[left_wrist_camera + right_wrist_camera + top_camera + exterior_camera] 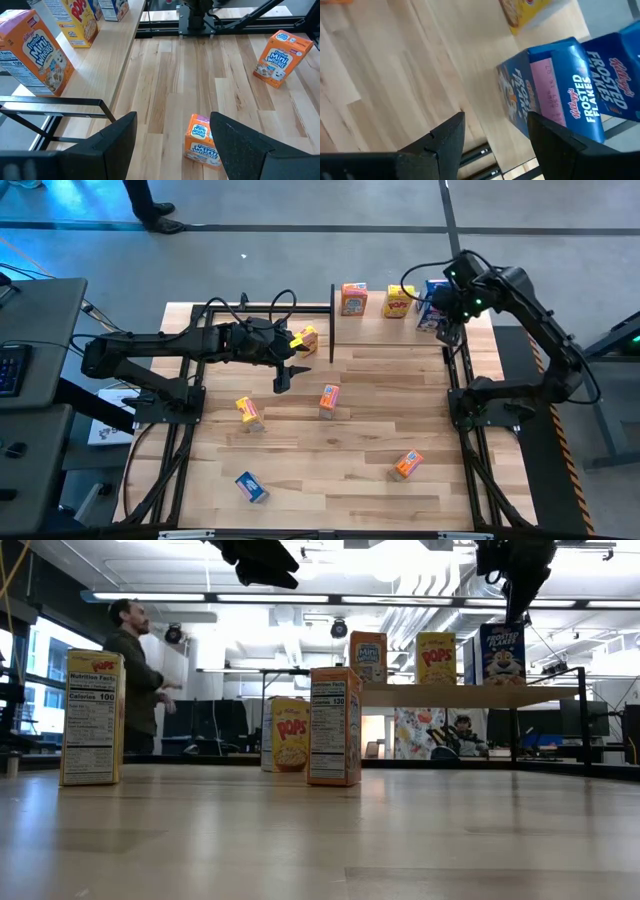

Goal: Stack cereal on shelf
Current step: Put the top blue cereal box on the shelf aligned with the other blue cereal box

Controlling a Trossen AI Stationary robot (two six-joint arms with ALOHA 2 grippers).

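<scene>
the shelf (pixel 400 320) at the far side of the table (pixel 350 480) already carries an orange box (pixel 354 299), a yellow box (pixel 399 302) and blue boxes (pixel 434 304), so the stacking looks partly done, with several boxes left on the tabletop

the right gripper (pixel 495 131) hangs above the shelf's right end with its jaws spread and nothing between them; in the right wrist view the blue frosted flakes boxes stand just ahead of the open jaws, the nearer one (pixel 555 87) close beyond the fingertips, apart from them. this reads as a box just set down, the jaws clear of it

the left gripper (pixel 172 131) hovers over the middle of the table, jaws also spread and empty. straight ahead of and below its open jaws, in the left wrist view, stands an orange mini wheats box (pixel 201 140) on the table; a second orange box (pixel 279 56) lies tilted farther ahead. a yellow box (pixel 304 338) sits just behind the gripper near the shelf's post

my judgement: the step in hand is the right arm moving by the blue boxes on the shelf, while the left arm holds still above the orange box beneath it. the next move calls for lowering until the fingers straddle its narrow sides, closing squarely, then lifting high enough to clear the shelf's edge and the boxes already standing there
</scene>
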